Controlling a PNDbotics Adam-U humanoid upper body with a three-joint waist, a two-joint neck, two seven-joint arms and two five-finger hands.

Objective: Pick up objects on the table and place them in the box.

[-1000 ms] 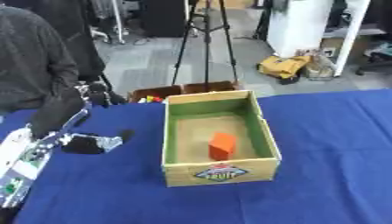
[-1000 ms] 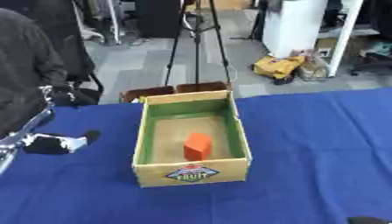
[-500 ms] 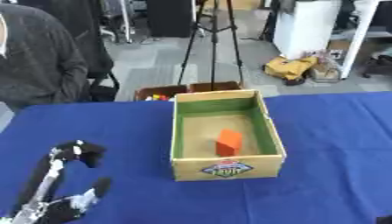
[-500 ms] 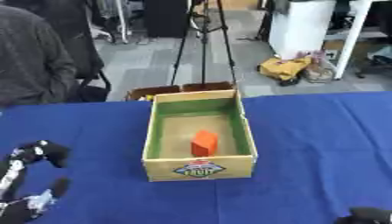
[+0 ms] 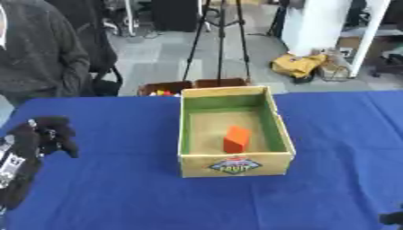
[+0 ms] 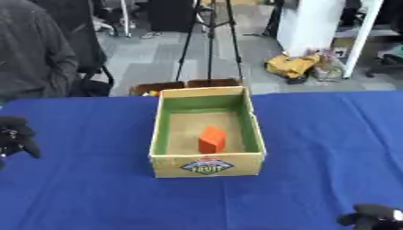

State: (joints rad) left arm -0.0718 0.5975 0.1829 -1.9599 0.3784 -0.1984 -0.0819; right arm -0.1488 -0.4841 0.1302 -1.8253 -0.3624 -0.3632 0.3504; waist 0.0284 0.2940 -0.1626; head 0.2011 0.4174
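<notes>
Left hand (image 5: 47,134): frame left edge, fingers curled, holding nothing, well apart from box
Right hand (image 6: 374,216): lower right corner, fingers unclear
Box (image 5: 235,163): one, centre of bench (image 5: 118,197)
Orange block (image 5: 235,139): one, inside box

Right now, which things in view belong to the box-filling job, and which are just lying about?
Job:
- box, open, on the blue table
- orange block, already inside the box
- left hand, fingers curled, holding nothing
- right hand, low at the corner, fingers unclear

Lying about:
- tripod behind the table
- yellow bag on the floor
- brown crate beyond the far table edge
</notes>
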